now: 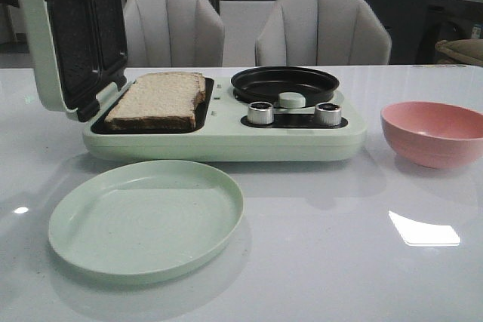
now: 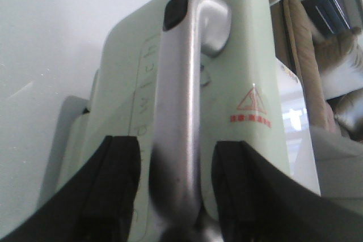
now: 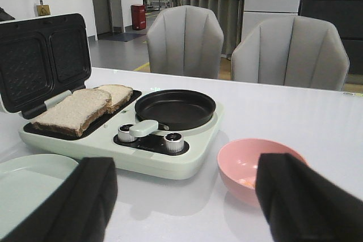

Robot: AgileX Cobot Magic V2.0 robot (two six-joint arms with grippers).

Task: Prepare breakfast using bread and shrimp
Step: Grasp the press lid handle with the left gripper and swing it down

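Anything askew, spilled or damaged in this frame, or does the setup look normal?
Nothing stands out. Two bread slices lie flat on the open sandwich maker's plate, the pan is empty, the green plate is bare, and the pink bowl sits upright with small orange pieces inside. No spills or damage.

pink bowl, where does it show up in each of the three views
Front view: the round pink bowl sits at the right edge, on the white table, right of the pale green breakfast maker.
Left wrist view: not in it; only the maker's lid and its silver metal handle show.
Right wrist view: bowl low and right of centre, between the open right gripper's black fingers.
Shared landmark: the round black frying pan.
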